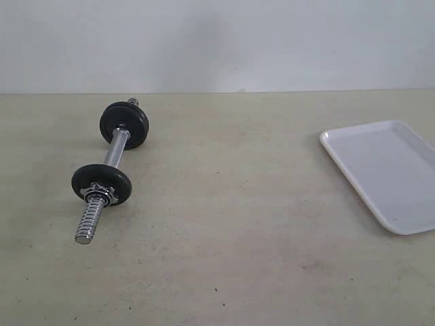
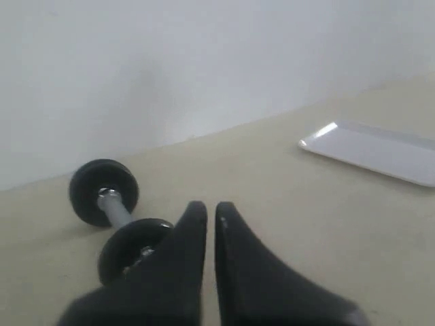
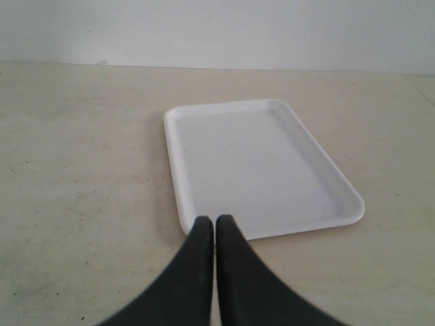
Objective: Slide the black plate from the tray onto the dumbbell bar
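The dumbbell bar (image 1: 115,151) lies on the table at the left, chrome, with a bare threaded end (image 1: 89,219) pointing toward the front. Two black plates sit on it, one at the far end (image 1: 124,125) and one nearer (image 1: 102,184) behind a silver nut. I cannot tell which one the task means. The white tray (image 1: 387,170) at the right holds nothing. My left gripper (image 2: 211,207) is shut and empty, hovering well back from the dumbbell. Facing the tray's (image 3: 258,163) near rim, my right gripper (image 3: 215,221) is shut and empty. Neither gripper shows in the exterior view.
A plain pale wall runs behind the beige table (image 1: 231,224). The tray runs off the right edge of the exterior view.
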Motion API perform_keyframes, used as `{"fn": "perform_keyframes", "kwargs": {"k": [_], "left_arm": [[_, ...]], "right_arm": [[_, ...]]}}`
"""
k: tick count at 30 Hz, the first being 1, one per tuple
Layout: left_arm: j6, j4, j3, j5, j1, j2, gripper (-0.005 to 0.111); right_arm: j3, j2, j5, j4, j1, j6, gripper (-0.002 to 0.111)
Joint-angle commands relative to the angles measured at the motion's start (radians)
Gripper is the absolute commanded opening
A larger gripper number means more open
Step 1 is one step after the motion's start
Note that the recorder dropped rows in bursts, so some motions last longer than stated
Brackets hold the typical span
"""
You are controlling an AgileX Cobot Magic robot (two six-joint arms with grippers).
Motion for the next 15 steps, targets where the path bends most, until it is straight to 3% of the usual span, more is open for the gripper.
{"fn": "perform_keyframes", "kwargs": {"k": [1, 7, 12, 15], "left_arm": [[0.007, -0.008, 0.005, -0.004, 0.168, -0.082, 0.004], [-0.024, -0.008, 0.005, 0.0, 0.37, -0.099, 0.004], [-0.143, -0.008, 0.005, 0.0, 0.586, -0.099, 0.004], [-0.145, -0.008, 0.005, 0.01, 0.605, -0.099, 0.004]], "right_arm": [[0.0, -0.004, -0.012, 0.0, -0.001, 0.001, 0.0], [0.0, -0.004, -0.012, 0.0, -0.001, 0.001, 0.0], [0.0, -0.004, -0.012, 0.0, -0.001, 0.001, 0.0], [0.0, -0.004, -0.012, 0.0, -0.001, 0.001, 0.0]]}}
